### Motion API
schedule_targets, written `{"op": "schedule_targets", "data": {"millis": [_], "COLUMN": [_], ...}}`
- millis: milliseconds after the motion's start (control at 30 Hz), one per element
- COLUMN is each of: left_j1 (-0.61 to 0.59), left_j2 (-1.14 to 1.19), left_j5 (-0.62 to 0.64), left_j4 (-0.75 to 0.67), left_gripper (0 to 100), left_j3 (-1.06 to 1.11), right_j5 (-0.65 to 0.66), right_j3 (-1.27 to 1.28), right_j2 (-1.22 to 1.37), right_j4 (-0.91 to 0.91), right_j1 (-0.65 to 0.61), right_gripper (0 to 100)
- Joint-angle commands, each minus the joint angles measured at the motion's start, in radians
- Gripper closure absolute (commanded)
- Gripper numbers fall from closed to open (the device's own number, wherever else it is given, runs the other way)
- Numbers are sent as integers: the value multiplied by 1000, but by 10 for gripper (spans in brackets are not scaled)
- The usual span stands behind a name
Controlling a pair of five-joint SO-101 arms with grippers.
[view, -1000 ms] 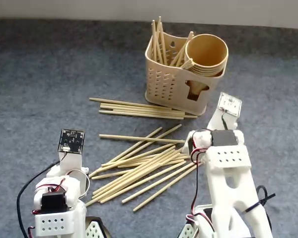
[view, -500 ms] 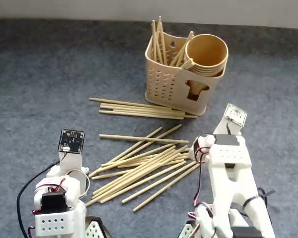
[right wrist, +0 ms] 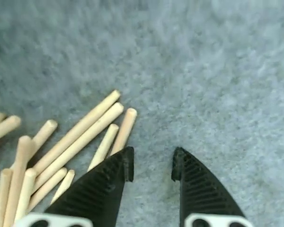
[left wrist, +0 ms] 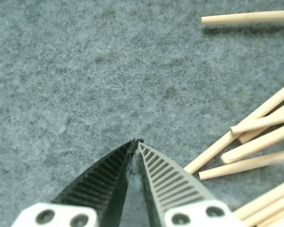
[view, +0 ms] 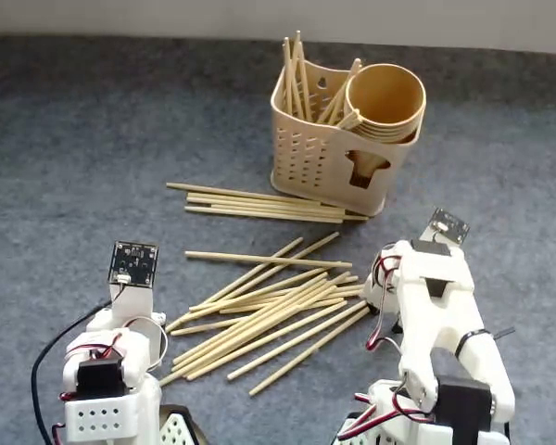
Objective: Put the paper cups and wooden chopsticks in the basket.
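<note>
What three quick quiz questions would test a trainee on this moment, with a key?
1. True or false: the stacked paper cups stand inside the basket.
2. Pick one. The right gripper is: A) open, beside the ends of loose wooden chopsticks on the grey mat; B) shut on a chopstick; C) inside the basket.
3. Fill in: the left gripper is ___ (open or shut), with nothing in it.

Key: 1 true; 2 A; 3 shut.
</note>
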Motion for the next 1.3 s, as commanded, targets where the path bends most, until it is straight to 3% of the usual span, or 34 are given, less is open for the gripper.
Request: {"op": "schedule_targets", "data": {"millis": [0, 400, 600, 1000, 1267], "left_j1": [-7, -7, -7, -7, -7], "left_j2": [-8, -8, -8, -8, -8], "left_j5": [-3, -3, -3, -3, -3], "left_j4": [2, 2, 2, 2, 2], "left_gripper": [976, 976, 976, 976, 976], "left_j3": [19, 19, 19, 19, 19], "right_j5": [-11, -11, -6, -3, -3], "right_j3": [-88, -111, -77, -8, -16], "right_j2": [-2, 5, 12, 25, 19], "right_j4": [-12, -12, -148, -143, -113], "right_j1": [15, 13, 13, 4, 4], "right_gripper": [850, 850, 850, 851, 995]}}
